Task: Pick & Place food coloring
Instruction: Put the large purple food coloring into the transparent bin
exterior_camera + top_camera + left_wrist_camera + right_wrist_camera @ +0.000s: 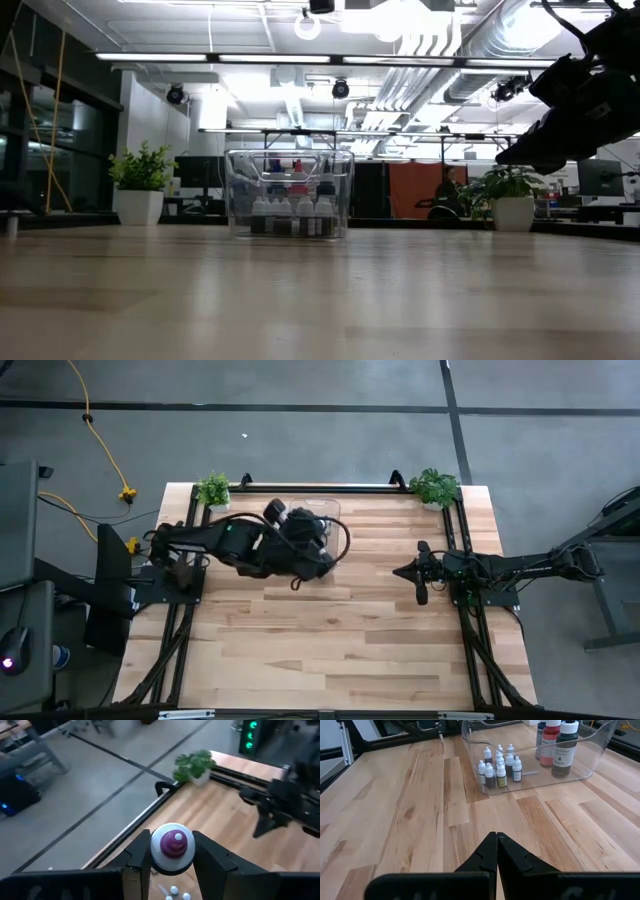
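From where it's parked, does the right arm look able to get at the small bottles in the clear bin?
Probably yes. The right gripper, fingers shut, faces the clear bin across bare tabletop, the small bottles straight ahead. But the left gripper, holding a purple-capped bottle, sits over the bin and could crowd it.

Your two arms were dark, nearly black all over, built of chunky jointed links. On the left arm [235, 545] you had a thin black cable curling in a loop off the wrist, and its base sat on a black plate. Your right arm [510, 567] was slimmer in outline, with a bundle of dark cables running along it and a short crosspiece near the wrist. The left hand [172, 862] carried two broad, matte black fingers [212, 862] with angular, faceted faces. The right hand [496, 851] had the same black fingers [482, 856], tapering to narrow pointed tips, behind a wide, flat black body.
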`<move>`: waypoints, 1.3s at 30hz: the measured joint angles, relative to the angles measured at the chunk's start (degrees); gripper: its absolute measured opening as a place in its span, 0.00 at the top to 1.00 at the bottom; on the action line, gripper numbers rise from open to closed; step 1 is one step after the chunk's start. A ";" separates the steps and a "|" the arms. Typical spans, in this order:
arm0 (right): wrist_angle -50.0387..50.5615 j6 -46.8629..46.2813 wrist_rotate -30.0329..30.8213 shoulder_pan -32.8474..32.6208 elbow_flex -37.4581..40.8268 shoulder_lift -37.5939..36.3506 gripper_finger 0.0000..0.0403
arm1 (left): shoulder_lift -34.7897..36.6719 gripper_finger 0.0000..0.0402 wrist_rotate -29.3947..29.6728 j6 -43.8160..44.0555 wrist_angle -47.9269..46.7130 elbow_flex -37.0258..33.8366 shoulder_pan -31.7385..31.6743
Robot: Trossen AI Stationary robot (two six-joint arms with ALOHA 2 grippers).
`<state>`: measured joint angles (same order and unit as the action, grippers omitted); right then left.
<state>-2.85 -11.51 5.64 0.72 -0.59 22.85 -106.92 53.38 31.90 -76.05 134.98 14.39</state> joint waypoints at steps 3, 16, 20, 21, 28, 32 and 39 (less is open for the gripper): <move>0.04 0.00 -0.01 -0.01 0.01 0.02 1.00 | 0.01 0.75 1.01 0.97 -0.12 0.00 -1.44; 0.04 0.00 -0.01 0.00 0.01 0.02 1.00 | -0.63 0.75 -9.55 5.27 -0.72 -0.02 -16.56; 0.04 0.00 -0.01 0.01 0.01 0.02 1.00 | -1.62 0.75 -18.41 8.37 -1.96 -0.06 -21.40; 0.04 0.00 -0.01 -0.01 0.01 0.02 1.00 | -1.82 0.75 -21.22 9.02 -2.40 -0.06 -22.61; 0.04 0.00 -0.01 0.01 0.01 0.02 1.00 | -2.32 0.75 -28.57 9.29 -2.02 -6.74 -25.65; 0.04 0.00 -0.01 0.01 0.01 0.02 1.00 | -2.22 0.75 -28.53 8.53 1.81 -13.16 -25.62; 0.04 0.00 -0.01 -0.01 0.01 0.02 1.00 | -2.24 0.75 -28.55 7.21 7.48 -20.91 -25.62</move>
<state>-2.81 -11.51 5.63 0.71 -0.58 22.87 -109.16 24.83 39.11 -68.57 114.07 -11.23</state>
